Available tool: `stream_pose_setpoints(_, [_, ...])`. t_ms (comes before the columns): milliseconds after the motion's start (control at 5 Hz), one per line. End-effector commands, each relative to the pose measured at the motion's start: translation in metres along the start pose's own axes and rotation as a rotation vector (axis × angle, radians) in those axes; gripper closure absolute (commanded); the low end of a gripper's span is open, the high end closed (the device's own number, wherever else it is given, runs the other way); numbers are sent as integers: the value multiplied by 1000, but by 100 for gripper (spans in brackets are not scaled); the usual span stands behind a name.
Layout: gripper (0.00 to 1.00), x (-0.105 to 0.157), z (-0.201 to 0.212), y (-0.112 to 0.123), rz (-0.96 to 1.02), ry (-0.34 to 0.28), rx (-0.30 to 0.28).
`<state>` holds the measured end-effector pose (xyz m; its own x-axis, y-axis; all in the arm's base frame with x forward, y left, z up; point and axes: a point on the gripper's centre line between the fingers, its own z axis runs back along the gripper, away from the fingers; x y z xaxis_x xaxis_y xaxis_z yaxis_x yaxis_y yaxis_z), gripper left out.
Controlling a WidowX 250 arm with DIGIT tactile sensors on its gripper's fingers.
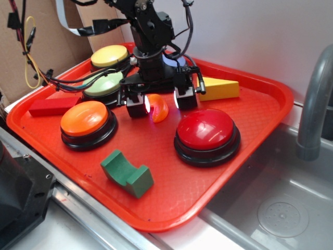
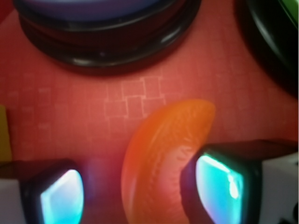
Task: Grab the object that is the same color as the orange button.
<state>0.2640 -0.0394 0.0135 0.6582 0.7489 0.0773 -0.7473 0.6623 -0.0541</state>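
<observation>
On the red tray (image 1: 250, 172), the orange button (image 1: 86, 119) sits left. Right of it, the gripper (image 1: 155, 105) straddles the orange segment (image 1: 158, 109), its 2 fingers (image 2: 219, 184) spread, one touching it. The red button (image 1: 206, 130) follows.

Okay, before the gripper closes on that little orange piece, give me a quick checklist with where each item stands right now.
1. Target colour matches the orange button: ok; the orange crescent is the same orange.
2. Crescent sits between the fingers of the gripper: ok in both views.
3. Jaws apart: ok, open.
4. Crescent centred: not ok; wrist view shows it against one finger, with a gap to the other.
5. Fingers low enough to grip: ok.
6. Red button and green button outside the jaws: ok.
</observation>
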Motion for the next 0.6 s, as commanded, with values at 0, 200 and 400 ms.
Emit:
stream_pose_setpoints(0, [100, 3, -1, 2, 14, 21, -10])
stream_pose_setpoints(200, [100, 3, -1, 3, 9, 23, -7])
stream_pose_setpoints(400, [100, 2, 0, 3, 15, 25, -9])
